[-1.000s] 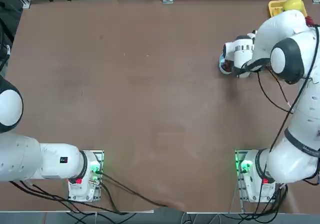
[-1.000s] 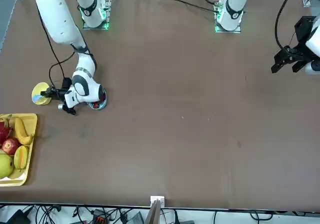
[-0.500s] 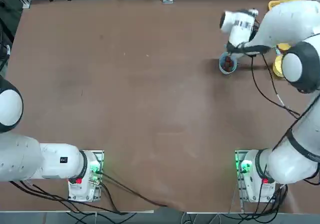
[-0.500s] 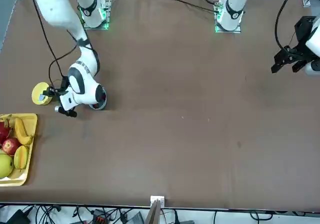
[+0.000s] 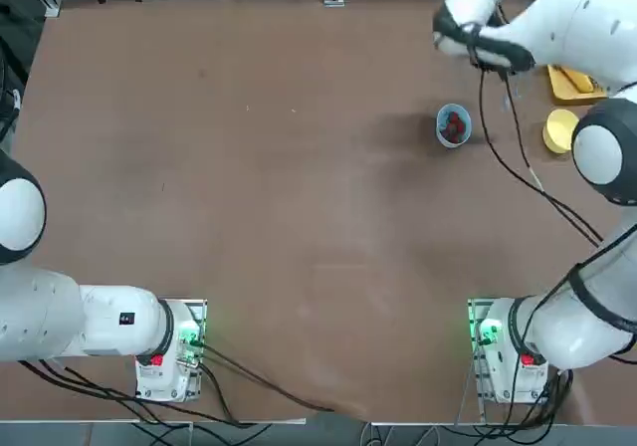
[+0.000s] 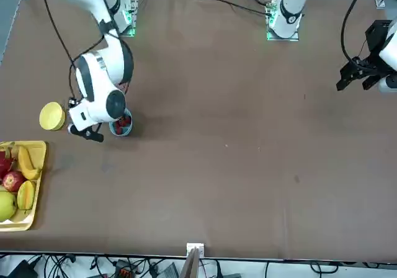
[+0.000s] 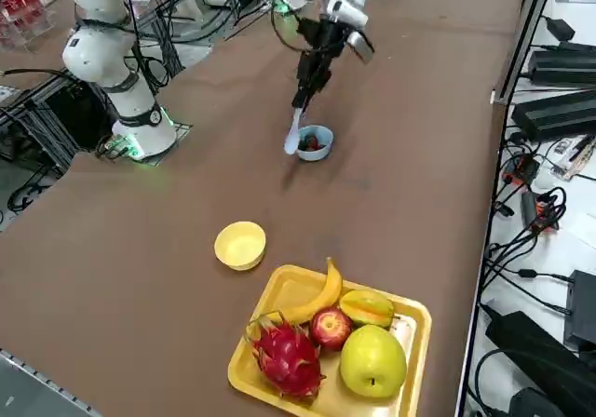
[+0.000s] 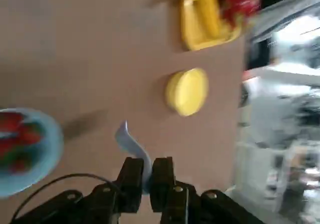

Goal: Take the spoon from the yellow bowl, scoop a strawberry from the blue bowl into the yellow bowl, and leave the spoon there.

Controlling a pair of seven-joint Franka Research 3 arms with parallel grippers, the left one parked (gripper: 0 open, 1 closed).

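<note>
Right side view is showing the right gripper [image 7: 310,80] raised above the table with its jaws clamped on the handle of the small pale blue-white plastic spoon [image 7: 293,136], whose scoop is hanging just beside the small round light blue bowl [image 7: 315,144] holding the tiny red strawberries [image 7: 312,141]. Nearer the camera, the small round plain yellow bowl [image 7: 240,245] is sitting empty, so only the pick-up looks finished; scooping, tipping the berry in and leaving the spoon are all remaining.
</note>
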